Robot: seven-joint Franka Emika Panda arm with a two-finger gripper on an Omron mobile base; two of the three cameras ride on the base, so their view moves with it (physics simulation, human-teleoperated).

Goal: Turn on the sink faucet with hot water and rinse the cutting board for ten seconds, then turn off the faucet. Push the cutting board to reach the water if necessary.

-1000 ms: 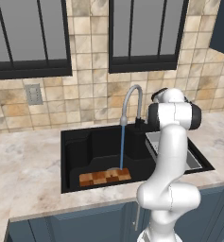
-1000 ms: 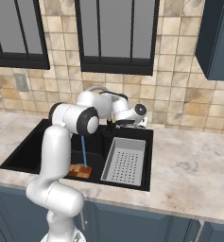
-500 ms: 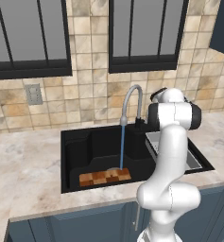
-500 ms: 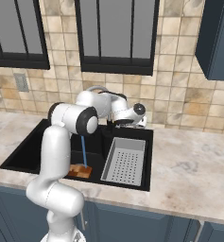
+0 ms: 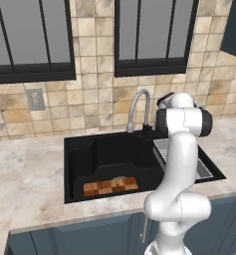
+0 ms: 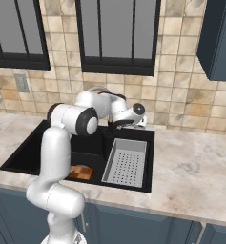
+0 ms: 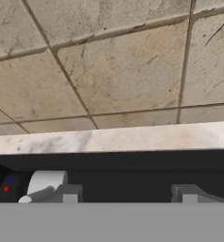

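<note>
The black sink (image 5: 79,154) fills the centre of the left base view, and no water falls from the spout, so the faucet looks shut off and the rinse seems finished. The sink faucet (image 5: 138,107) arches at centre frame, its base behind the arm. The cutting board (image 5: 111,186) lies flat on the basin floor, lower centre. A grey drainer tray (image 6: 128,162) sits right of centre in the right base view. The gripper (image 7: 125,193), at the bottom of the hand view, has its jaws spread wide beside the faucet's lever, clasping nothing visible. Next, probably, lift clear.
</note>
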